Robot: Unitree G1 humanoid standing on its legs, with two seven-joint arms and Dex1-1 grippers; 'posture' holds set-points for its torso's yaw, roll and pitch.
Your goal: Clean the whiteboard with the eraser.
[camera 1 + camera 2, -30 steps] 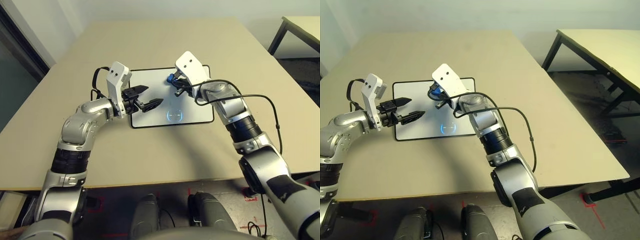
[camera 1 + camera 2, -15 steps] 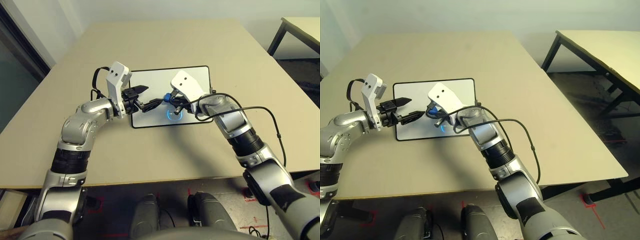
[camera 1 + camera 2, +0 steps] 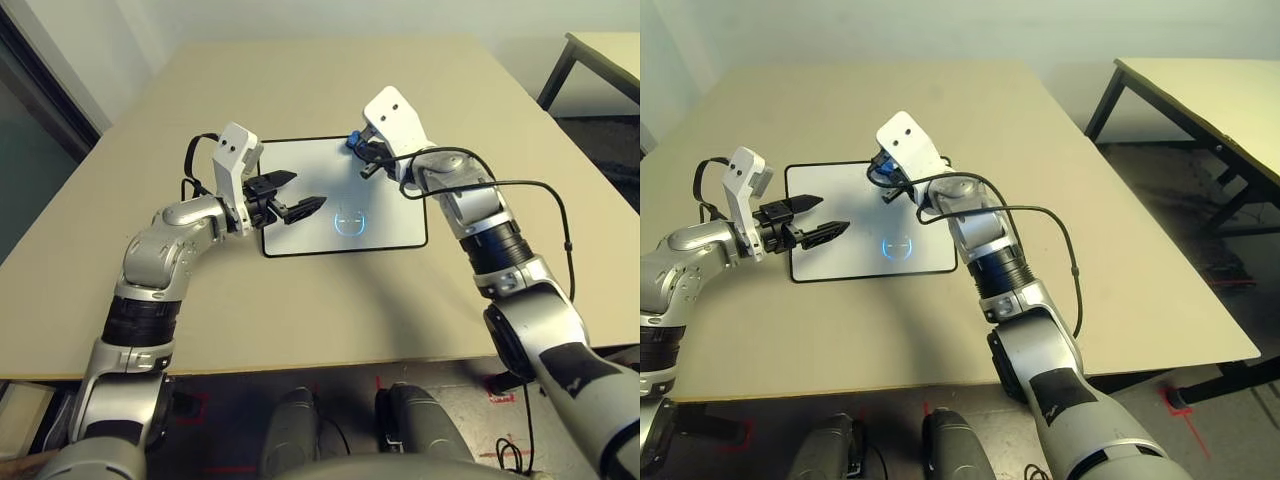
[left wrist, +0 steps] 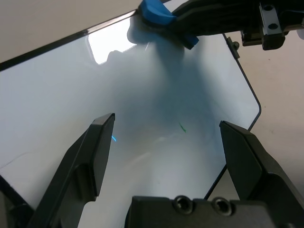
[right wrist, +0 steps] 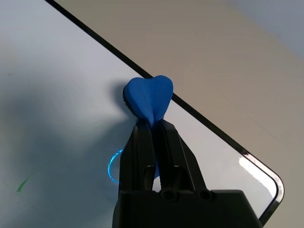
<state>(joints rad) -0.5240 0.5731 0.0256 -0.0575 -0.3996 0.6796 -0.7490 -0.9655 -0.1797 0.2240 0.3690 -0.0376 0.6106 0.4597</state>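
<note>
The whiteboard [image 3: 385, 228] lies flat in the middle of the tan table, black-framed. My right gripper [image 3: 360, 150] is shut on the blue eraser [image 3: 352, 141], which is squeezed between the fingers and pressed onto the board close to its far edge. The right wrist view shows the eraser [image 5: 149, 97] bulging past the fingertips beside the black frame. My left gripper [image 3: 308, 189] hovers open over the board's left part, holding nothing. A faint green stroke [image 4: 182, 126] and a pale blue ring [image 3: 348, 220] show on the board's middle.
The tan table [image 3: 300, 320] extends well beyond the board on all sides. A second table with black legs [image 3: 1200, 90] stands off to the right. A black cable [image 3: 540, 200] loops off my right forearm.
My right gripper carried the eraser from the board's far part down to its middle near the left fingertips, then back up to the far edge. The left arm stayed still.
</note>
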